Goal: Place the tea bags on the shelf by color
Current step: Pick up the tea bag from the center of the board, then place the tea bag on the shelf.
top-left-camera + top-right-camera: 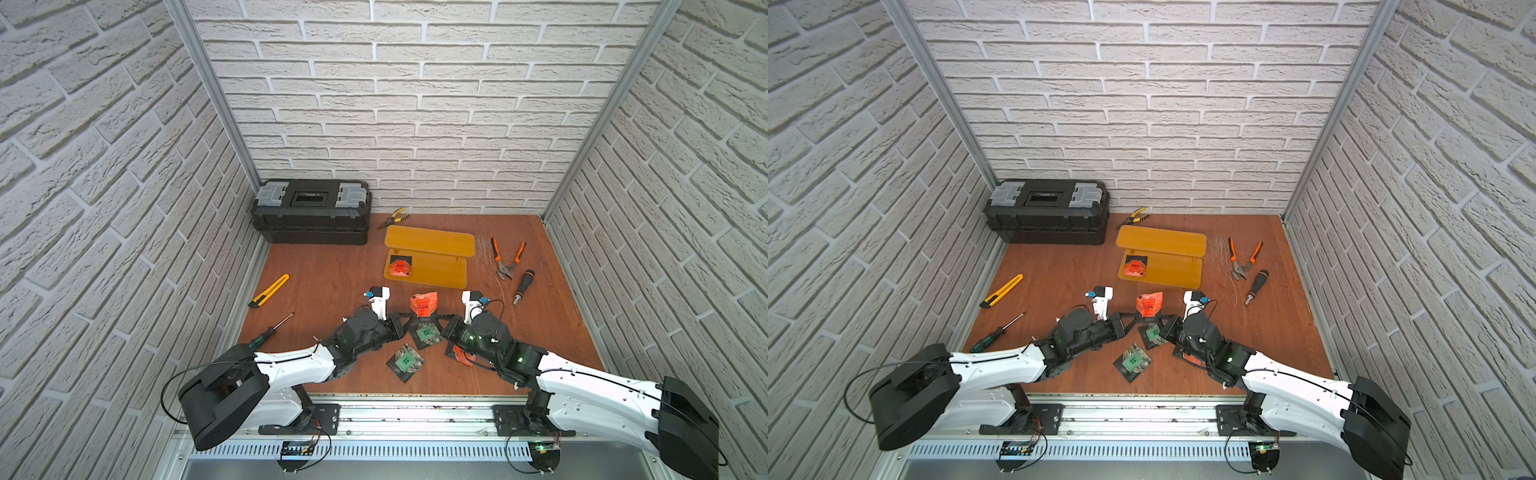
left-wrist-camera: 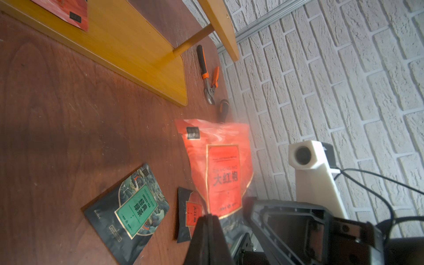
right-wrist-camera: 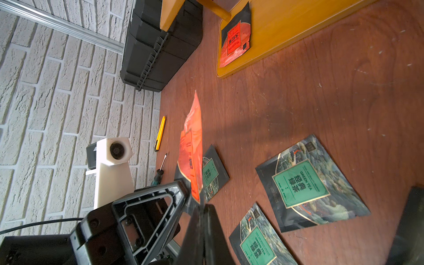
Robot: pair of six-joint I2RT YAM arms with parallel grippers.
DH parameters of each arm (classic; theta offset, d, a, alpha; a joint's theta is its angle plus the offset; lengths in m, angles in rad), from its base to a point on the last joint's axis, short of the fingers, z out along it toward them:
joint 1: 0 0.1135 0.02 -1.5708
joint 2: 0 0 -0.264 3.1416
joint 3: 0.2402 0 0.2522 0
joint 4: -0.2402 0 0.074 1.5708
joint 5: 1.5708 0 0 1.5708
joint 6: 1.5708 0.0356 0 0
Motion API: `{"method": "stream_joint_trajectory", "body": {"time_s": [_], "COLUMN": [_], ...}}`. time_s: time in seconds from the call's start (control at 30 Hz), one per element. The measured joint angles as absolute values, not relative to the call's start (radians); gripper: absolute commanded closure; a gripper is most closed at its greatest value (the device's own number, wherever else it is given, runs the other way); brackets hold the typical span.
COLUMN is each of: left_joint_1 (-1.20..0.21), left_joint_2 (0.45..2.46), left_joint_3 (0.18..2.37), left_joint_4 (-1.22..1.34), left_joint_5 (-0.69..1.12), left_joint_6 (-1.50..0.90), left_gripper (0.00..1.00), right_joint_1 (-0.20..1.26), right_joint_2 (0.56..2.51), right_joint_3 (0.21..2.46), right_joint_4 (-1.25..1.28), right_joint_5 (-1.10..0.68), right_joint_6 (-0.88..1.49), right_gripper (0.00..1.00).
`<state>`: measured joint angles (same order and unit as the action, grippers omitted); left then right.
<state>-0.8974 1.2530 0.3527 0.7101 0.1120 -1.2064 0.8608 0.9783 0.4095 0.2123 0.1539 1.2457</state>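
A: Where is the held red tea bag (image 1: pixel 424 304)?
B: Standing upright just in front of the shelf (image 1: pixel 440 270), not touching it. The left end effector (image 2: pixel 208 220) is closed tight on its dark bottom edge, and the right end effector (image 3: pixel 202 208) is clamped on that same edge from the opposite side
A: Is the grip plain to see?
B: Only in the wrist views. In both top views the black fingers merge with the bag's black edge, and whether that edge touches the table (image 1: pixel 332 282) I cannot tell
A: The other bags?
B: A second red tea bag (image 1: pixel 400 268) lies flat at the left end of the shelf's lower plate, its far corner under the upper plate. A third red tea bag (image 1: pixel 460 353) lies on the table, mostly hidden beneath the right arm. The middle green tea bag (image 1: pixel 426 333) lies under the two end effectors, partly covered. The near green tea bag (image 1: pixel 406 361) lies in the open, closer to the robot's base. A far green tea bag (image 3: pixel 210 174) can be made out only in the right wrist view, half behind the held bag
A: And around them?
B: A black toolbox (image 1: pixel 311 212) in the far left corner, orange pliers (image 1: pixel 505 271) and a stubby screwdriver (image 1: pixel 523 286) right of the shelf, a yellow utility knife (image 1: pixel 269 291) and a green-handled screwdriver (image 1: pixel 272 330) to the left
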Motion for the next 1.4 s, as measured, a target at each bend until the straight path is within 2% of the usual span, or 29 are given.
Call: {"method": "stream_joint_trajectory", "body": {"time_s": [0.1, 0.33, 0.43, 0.7, 1.07, 1.4], "left_joint_1": [-0.898, -0.898, -0.896, -0.878, -0.849, -0.806], "left_joint_2": [1.253, 1.253, 1.253, 1.254, 1.309, 1.461], "left_joint_3": [0.353, 0.353, 0.356, 0.390, 0.420, 0.486], "left_joint_4": [0.709, 0.695, 0.688, 0.646, 0.635, 0.681], "left_joint_5": [0.112, 0.112, 0.112, 0.115, 0.119, 0.130], "left_joint_6": [-1.205, -1.188, -1.178, -1.142, -1.105, -1.094], "left_gripper": [1.00, 1.00, 1.00, 1.00, 1.00, 1.00], "right_joint_1": [0.860, 0.860, 0.859, 0.858, 0.857, 0.856], "right_joint_2": [0.981, 0.983, 0.983, 0.962, 0.767, 0.575], "right_joint_3": [0.410, 0.445, 0.457, 0.479, 0.479, 0.479], "right_joint_4": [0.210, 0.168, 0.149, 0.030, -0.223, -0.412], "right_joint_5": [0.154, 0.155, 0.159, 0.186, 0.303, 0.429], "right_joint_6": [1.245, 1.224, 1.211, 1.163, 1.072, 0.951], "right_gripper": [0.95, 0.67, 0.59, 0.46, 0.42, 0.42]}}
